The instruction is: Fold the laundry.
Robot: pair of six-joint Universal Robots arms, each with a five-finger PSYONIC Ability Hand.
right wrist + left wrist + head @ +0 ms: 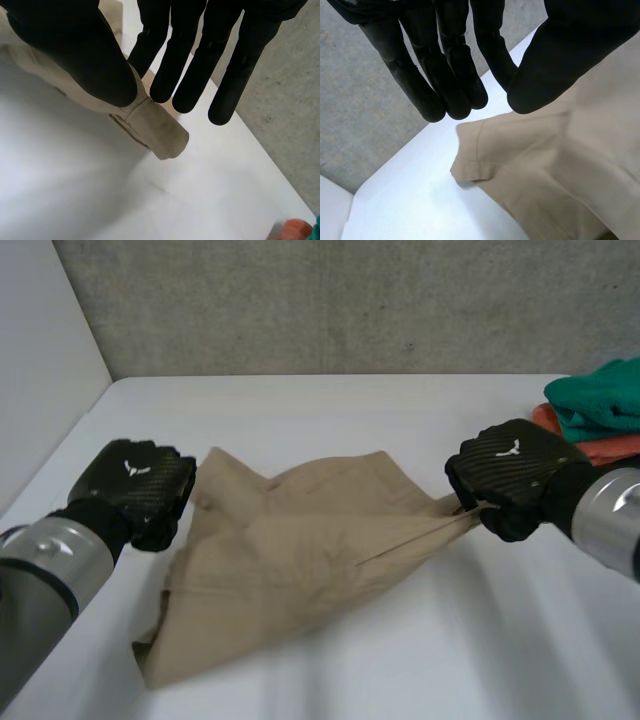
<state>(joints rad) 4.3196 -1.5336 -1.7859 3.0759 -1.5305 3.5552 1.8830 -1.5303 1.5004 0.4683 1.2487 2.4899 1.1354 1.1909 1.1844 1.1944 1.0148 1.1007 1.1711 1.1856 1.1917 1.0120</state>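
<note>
Head view: each black hand bears a small white winged emblem on its back, the left hand (135,488) and the right hand (512,478) alike (a mark rather than letters). The tan garment (300,560) lies crumpled on the white table (450,650) between the two hands. One end narrows to a taut strip that runs into the right hand.

Left wrist view: the left hand's fingers are straight and the nearest one's tip meets the thumb, grasping nothing. A hemmed corner of the garment lies flat on the table just below the fingertips. The thumb does not touch the cloth.

Right wrist view: the right thumb presses a stitched band of the garment against the nearest finger, a pinch. The band's end pokes out just past the thumb tip, and the thumb hides the cloth beneath it.

Surroundings: a green cloth (600,400) rests on an orange cloth (612,448) on the table beyond the right hand's outer side, apart from the garment. A grey concrete wall (350,300) stands past both hands.
</note>
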